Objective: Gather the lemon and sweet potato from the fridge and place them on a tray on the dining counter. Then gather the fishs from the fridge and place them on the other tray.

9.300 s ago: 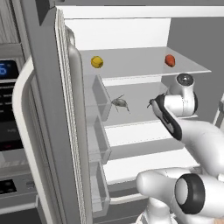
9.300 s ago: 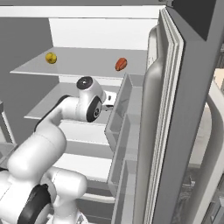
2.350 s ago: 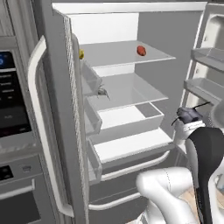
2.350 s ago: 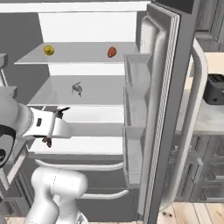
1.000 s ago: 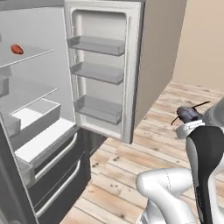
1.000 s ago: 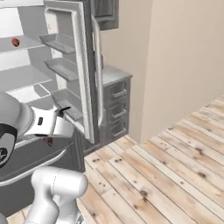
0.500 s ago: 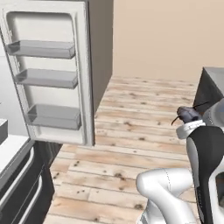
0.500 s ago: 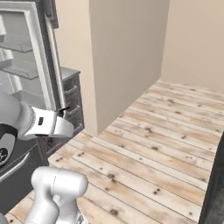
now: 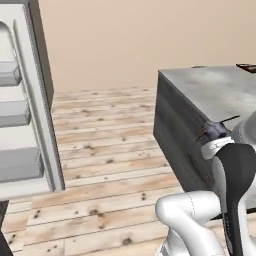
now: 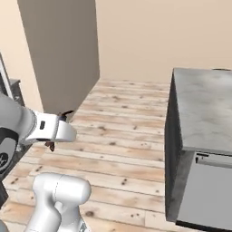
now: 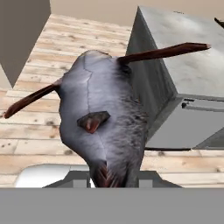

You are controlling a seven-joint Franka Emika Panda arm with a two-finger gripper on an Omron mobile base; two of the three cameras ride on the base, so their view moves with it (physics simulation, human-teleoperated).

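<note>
A grey fish (image 11: 105, 127) with reddish-brown fins is close in front of the hand camera, and my gripper (image 11: 112, 175) is shut on its lower end. In the left base view the fish (image 9: 215, 131) sits in the gripper (image 9: 220, 135) beside the dining counter (image 9: 210, 92), level with its near edge. From the right, the gripper (image 10: 56, 132) hangs over the wooden floor, with the counter (image 10: 204, 108) well to its right. The fridge door (image 9: 25, 120) with white shelves stands at the far left. The lemon and sweet potato are out of view.
The counter has dark grey sides and a pale panel (image 10: 208, 190) low on its near face. The fridge's grey side (image 10: 59, 54) rises at the back left. Wooden floor (image 10: 122, 136) lies open between fridge and counter. A dark reddish edge (image 9: 246, 67) shows at the counter's far corner.
The whole view has swung from the fridge toward the dining counter, so the base has turned. The fish stays gripped and the arm holds its pose.
</note>
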